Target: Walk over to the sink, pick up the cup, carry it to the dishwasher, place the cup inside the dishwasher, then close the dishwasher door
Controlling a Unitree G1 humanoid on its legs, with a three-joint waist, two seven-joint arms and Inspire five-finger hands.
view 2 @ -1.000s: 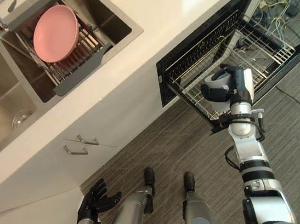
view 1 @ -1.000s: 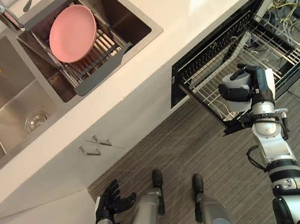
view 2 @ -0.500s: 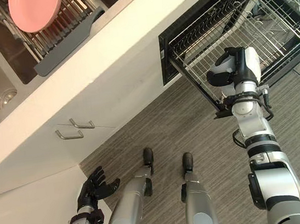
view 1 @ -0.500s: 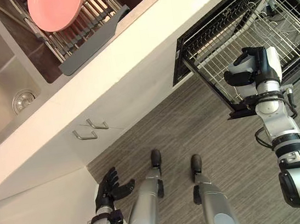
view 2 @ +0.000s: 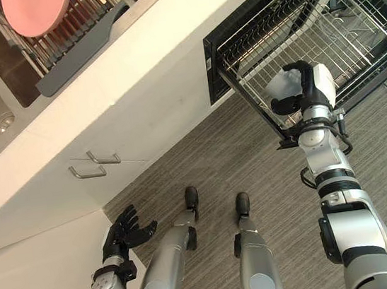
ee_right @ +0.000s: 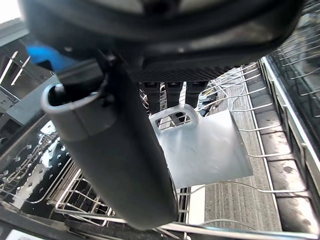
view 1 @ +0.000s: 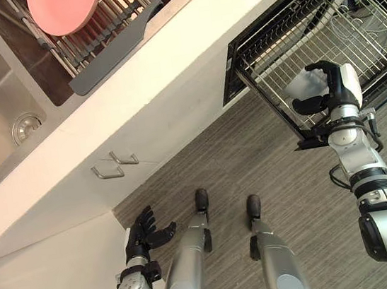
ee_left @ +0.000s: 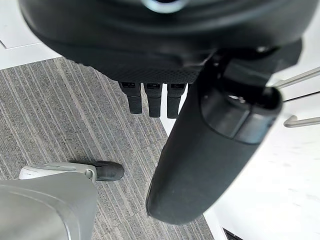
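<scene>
**Item: cup [ee_right: 210, 145].** Pale and half-translucent, with a loop handle [ee_right: 175, 119] on one side. It looks like plastic, so expect it to be light, stiff and not fragile. The wall looks smooth, so it may slide or roll on wire.

**Where to take hold:** If you need to retake it, pinch across the body with the thumb on one wall and the fingers on the opposite wall. The handle is a second option, but it looks narrow for these fingers.

**Location:** The cup is inside the pulled-out dishwasher rack [view 1: 273, 45], near its front corner. In the right wrist view it appears to lie tipped on its side across the wires.

**Right robot hand [view 1: 332, 87]:** It is at the rack with the cup just past its fingertips. The fingers arch over one side of the cup and the thumb sits on the other, forming a loose bracket rather than a clamp. The fingers look relaxed and not closed on the cup. You cannot tell from these views whether a fingertip touches the handle.

**Left robot hand [view 1: 146, 230]:** It hangs low beside the cabinet front with its fingers spread, holding nothing, well apart from the cup.

**Status, as a judgement:** The cup looks placed, and the dishwasher is not yet closed.
</scene>
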